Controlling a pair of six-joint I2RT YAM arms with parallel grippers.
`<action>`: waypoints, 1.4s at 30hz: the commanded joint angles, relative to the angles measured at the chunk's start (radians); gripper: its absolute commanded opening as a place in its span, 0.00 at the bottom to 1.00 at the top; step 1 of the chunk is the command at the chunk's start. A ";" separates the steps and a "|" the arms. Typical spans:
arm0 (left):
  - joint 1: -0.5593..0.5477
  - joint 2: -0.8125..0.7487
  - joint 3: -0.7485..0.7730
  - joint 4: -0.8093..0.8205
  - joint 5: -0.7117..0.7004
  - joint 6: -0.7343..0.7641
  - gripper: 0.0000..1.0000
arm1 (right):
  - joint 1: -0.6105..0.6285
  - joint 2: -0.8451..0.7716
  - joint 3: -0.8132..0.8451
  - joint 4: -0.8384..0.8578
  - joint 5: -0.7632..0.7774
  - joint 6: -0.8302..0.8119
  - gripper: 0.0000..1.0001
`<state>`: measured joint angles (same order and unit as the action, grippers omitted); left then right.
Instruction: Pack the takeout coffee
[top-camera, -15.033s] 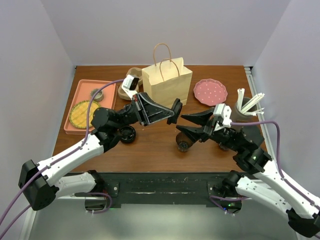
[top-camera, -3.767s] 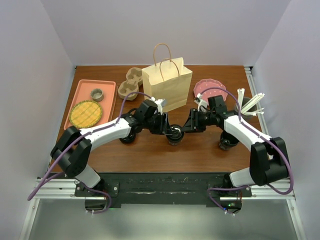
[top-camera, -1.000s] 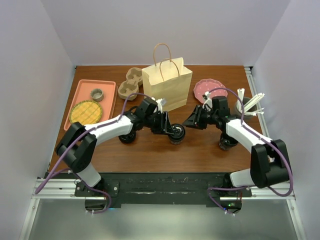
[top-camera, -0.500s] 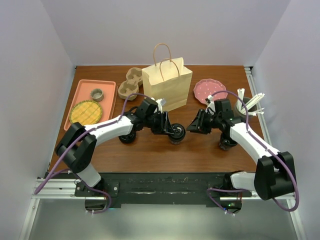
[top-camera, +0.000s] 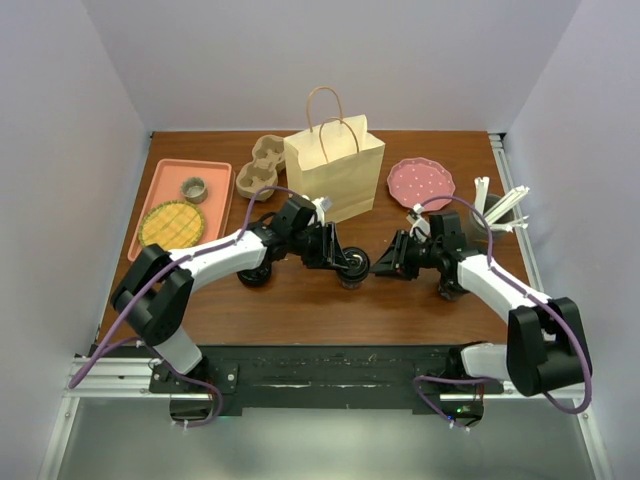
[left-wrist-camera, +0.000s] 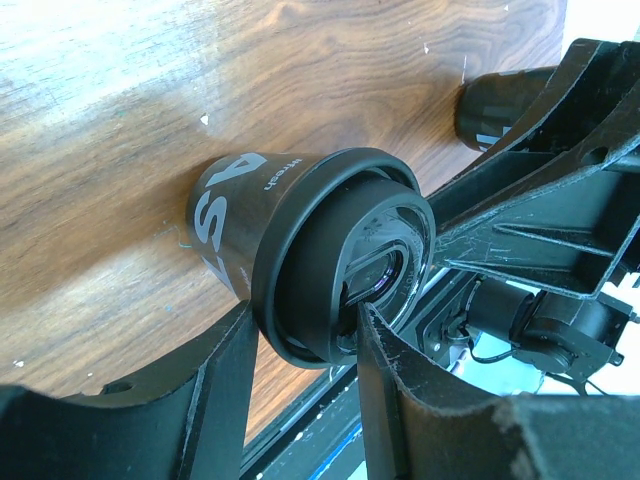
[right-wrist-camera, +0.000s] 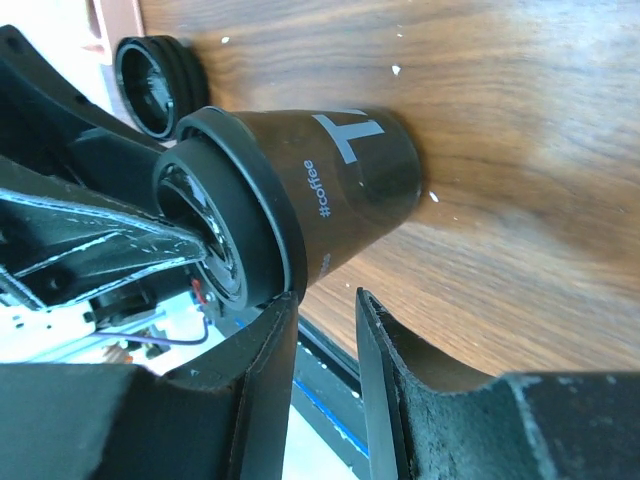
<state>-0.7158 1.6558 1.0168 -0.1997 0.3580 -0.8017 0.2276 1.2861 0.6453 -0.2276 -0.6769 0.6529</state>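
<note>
Top external view, item: takeout coffee (top-camera: 352, 266), a small black tapered cup with black lid (left-wrist-camera: 340, 265), standing on the table (top-camera: 300, 310) at frame centre, below the paper bag (top-camera: 335, 172). A stack of black lids stands left of it and a second cup (top-camera: 453, 288) lower right. Left gripper (left-wrist-camera: 305, 322): fingers set against opposite sides of the lid rim, clamped on it as far as the left wrist view shows. Right gripper (right-wrist-camera: 325, 298): fingers partly apart, bare wood between them, tips just beside the cup, holding nothing. Handling, judged: light, thin-walled, dents if squeezed; fill unknown; glossy lid slippery and may pop off. Preferred hold: wall just under the rim, kept upright.
</note>
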 joint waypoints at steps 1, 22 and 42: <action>-0.011 0.133 -0.098 -0.342 -0.209 0.073 0.34 | 0.013 0.022 -0.022 0.119 -0.081 0.037 0.34; -0.011 0.163 -0.096 -0.333 -0.214 0.075 0.33 | 0.052 0.055 -0.108 0.073 0.097 0.040 0.22; -0.011 0.208 0.031 -0.245 -0.185 0.487 0.29 | 0.001 0.033 0.343 -0.253 0.215 -0.256 0.41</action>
<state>-0.7216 1.7401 1.1324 -0.2058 0.3641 -0.5877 0.2661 1.2510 0.8951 -0.3889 -0.5079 0.5423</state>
